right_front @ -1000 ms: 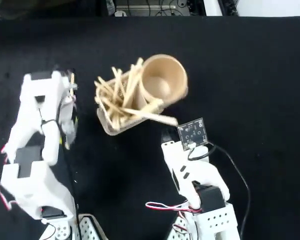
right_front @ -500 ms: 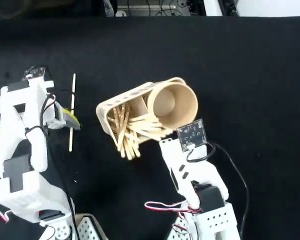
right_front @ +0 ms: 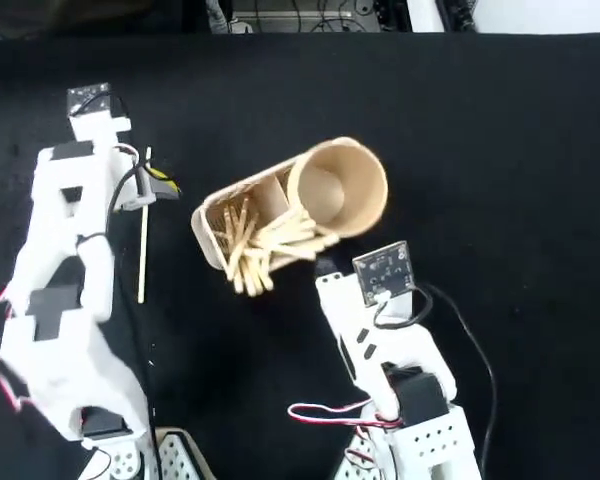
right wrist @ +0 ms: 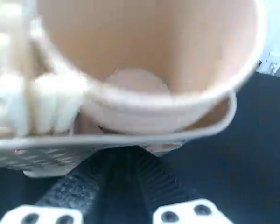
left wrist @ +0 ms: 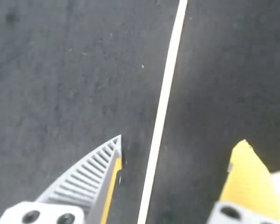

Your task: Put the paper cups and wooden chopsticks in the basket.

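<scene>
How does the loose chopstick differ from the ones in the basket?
The loose chopstick lies on the table, outside the basket; the bundled chopsticks lie piled inside it, ends poking past its rim. The loose chopstick is under the open left tool; the bundled chopsticks lie beside the paper cup. Both look wooden.

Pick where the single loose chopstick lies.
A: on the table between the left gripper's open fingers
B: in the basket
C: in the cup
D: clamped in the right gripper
A: the chopstick lies on the table within the open left gripper, apart from the basket.
</scene>
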`<move>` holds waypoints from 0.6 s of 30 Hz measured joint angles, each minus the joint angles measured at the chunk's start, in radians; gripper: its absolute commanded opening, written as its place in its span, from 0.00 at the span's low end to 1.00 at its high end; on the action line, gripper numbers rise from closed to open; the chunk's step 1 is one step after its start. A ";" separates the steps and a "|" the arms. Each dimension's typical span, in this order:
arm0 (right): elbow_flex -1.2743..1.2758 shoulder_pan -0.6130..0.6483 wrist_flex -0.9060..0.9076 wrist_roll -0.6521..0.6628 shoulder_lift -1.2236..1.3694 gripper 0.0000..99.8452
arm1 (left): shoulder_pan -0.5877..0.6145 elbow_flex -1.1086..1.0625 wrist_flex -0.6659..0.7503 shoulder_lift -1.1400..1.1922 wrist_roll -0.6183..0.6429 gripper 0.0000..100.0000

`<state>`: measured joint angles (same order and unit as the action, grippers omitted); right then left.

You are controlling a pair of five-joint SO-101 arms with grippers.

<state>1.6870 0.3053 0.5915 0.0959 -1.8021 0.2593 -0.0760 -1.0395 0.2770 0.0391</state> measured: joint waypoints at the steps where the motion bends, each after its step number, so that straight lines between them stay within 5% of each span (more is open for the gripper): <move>1: 0.000 0.000 -0.009 -0.015 0.000 0.01 | 0.000 0.044 -0.012 0.057 0.000 0.35; 7: 0.000 0.000 -0.020 -0.035 0.000 0.01 | 0.003 0.425 -0.161 0.397 0.005 0.33; 13: 0.000 0.000 -0.020 -0.035 0.000 0.01 | 0.006 0.839 -0.379 0.649 0.006 0.03; 18: 0.000 0.000 -0.020 -0.035 0.000 0.01 | -0.003 1.148 -0.509 0.807 0.003 0.04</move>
<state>1.6870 0.3053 0.5715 0.0606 -1.8021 0.2562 1.0717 -1.5489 1.0840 0.0422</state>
